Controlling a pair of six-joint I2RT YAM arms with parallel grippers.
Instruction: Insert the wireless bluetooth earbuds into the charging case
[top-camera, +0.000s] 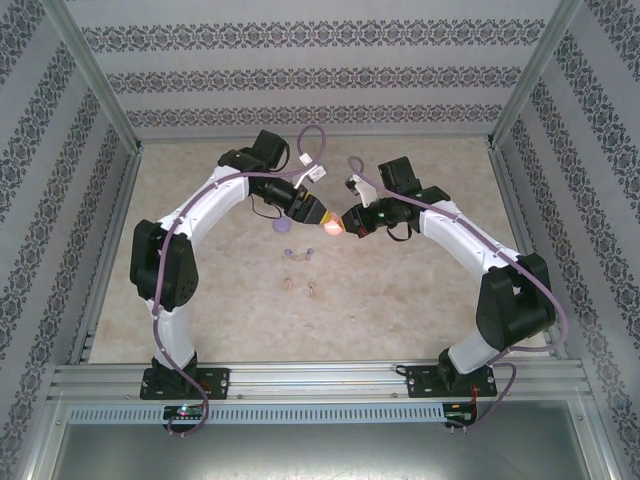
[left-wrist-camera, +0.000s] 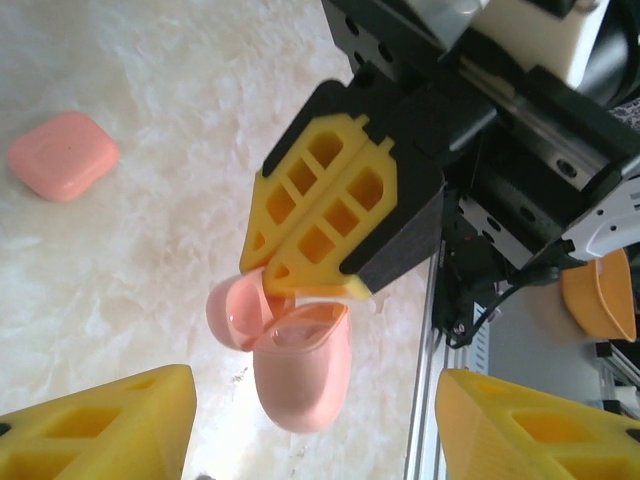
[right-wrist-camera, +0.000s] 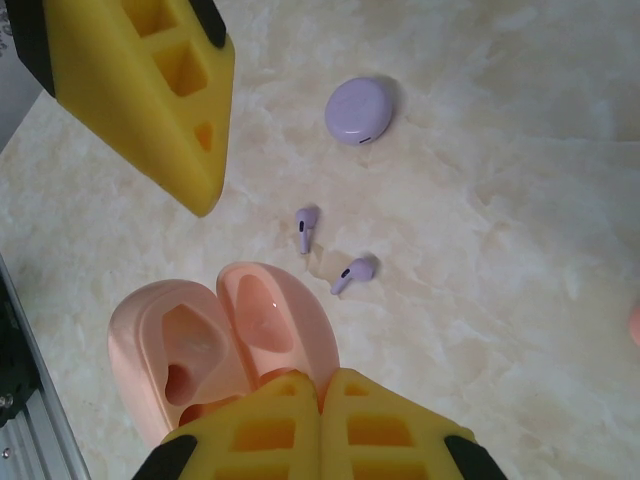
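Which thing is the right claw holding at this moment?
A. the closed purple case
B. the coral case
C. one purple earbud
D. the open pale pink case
D: the right claw is shut on the open pale pink case, while the purple case and the two purple earbuds lie apart on the table.

The inventory comprises 2 purple earbuds (right-wrist-camera: 306, 229), 2 pale pink earbuds (top-camera: 289, 284), 1 purple charging case (right-wrist-camera: 360, 110), 1 pink charging case (left-wrist-camera: 300, 375) and 1 coral charging case (left-wrist-camera: 62, 155).
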